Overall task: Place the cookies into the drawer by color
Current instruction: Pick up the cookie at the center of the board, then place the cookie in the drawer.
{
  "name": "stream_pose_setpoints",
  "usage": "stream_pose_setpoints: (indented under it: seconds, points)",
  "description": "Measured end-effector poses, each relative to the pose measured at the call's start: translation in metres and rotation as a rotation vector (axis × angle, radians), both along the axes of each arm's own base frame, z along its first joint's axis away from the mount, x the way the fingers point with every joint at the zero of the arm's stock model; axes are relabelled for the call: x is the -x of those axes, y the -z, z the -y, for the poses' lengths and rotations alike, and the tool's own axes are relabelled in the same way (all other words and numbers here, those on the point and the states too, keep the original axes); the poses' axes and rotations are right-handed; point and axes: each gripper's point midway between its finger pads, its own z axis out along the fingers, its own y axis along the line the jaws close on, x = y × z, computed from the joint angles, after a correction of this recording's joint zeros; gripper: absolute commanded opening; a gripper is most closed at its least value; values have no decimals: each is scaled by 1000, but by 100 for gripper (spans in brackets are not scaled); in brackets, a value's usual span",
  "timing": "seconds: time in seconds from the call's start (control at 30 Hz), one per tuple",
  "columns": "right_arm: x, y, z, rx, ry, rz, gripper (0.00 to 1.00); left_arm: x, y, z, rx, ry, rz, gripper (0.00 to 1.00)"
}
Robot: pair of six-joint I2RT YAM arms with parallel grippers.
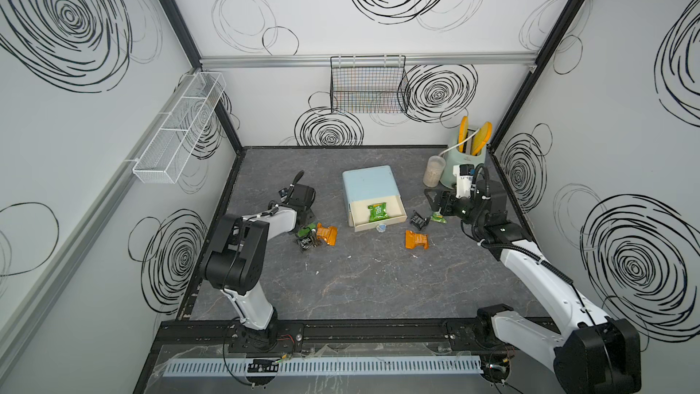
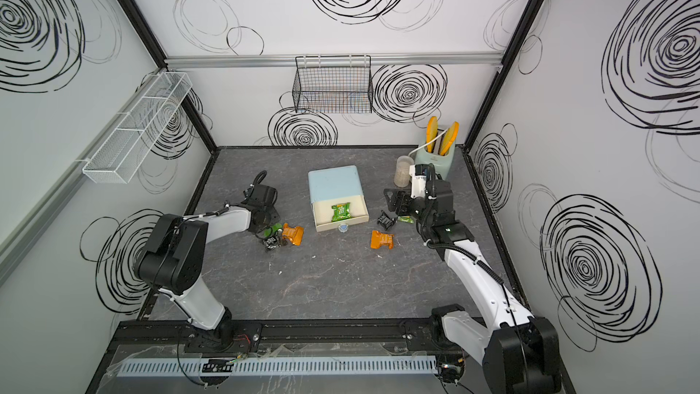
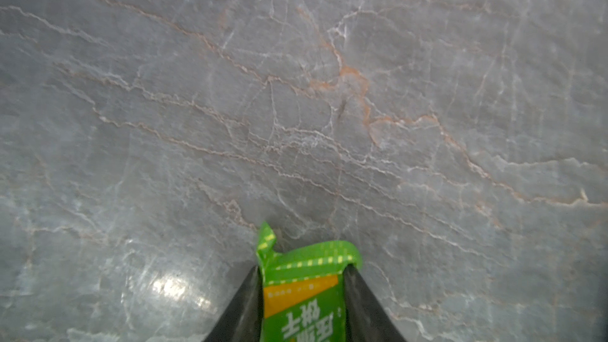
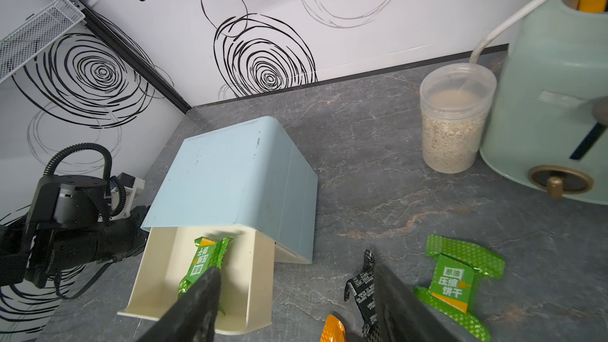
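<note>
Fingers [image 3: 241,307] of my left gripper [image 3: 302,271] grasp a crinkly green wrapped cookie packet [image 3: 302,310] near the grey marbled worktop [image 3: 296,93]; right gripper [image 4: 296,269] gapes empty. One green packet [image 1: 377,212] lies in the open cream drawer [image 1: 359,212] of the pale-blue chest [image 1: 369,183]; I judge orange packets [image 1: 416,239], black packets [image 1: 419,220] and another green packet [image 1: 437,217] unsorted.

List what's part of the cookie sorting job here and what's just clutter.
Job: drawer chest; stowed green packet in its open drawer; gripped green packet in the left gripper; loose green packet; two orange packets; two black packets.
Lying about: toaster; oat jar; black wire basket; white mesh shelf.
</note>
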Motion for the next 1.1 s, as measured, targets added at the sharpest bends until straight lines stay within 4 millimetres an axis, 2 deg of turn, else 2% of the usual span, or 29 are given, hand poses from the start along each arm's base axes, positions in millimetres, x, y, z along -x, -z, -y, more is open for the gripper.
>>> stream_pose_setpoints:
  seconds: [0.27,0.33,0.5,0.63,0.8,0.9,1.1]
  points:
    - [1,-4,2,-2,5,13,74,4,-9,-11,-58,-25,3,11]
    - [1,-5,2,-2,5,14,75,4,-20,-15,-82,-29,24,7]
    - [3,-5,2,-1,4,17,75,3,-58,-17,-171,-20,107,8]
    - [3,-4,3,-1,5,15,75,-3,-103,2,-239,51,209,8]
    - [3,-3,4,0,7,13,75,-11,-162,38,-304,171,348,9]
    - [4,-4,4,0,8,15,75,-12,-187,58,-327,245,405,10]
    - [4,-4,5,0,10,14,75,-10,-218,99,-294,430,480,10]
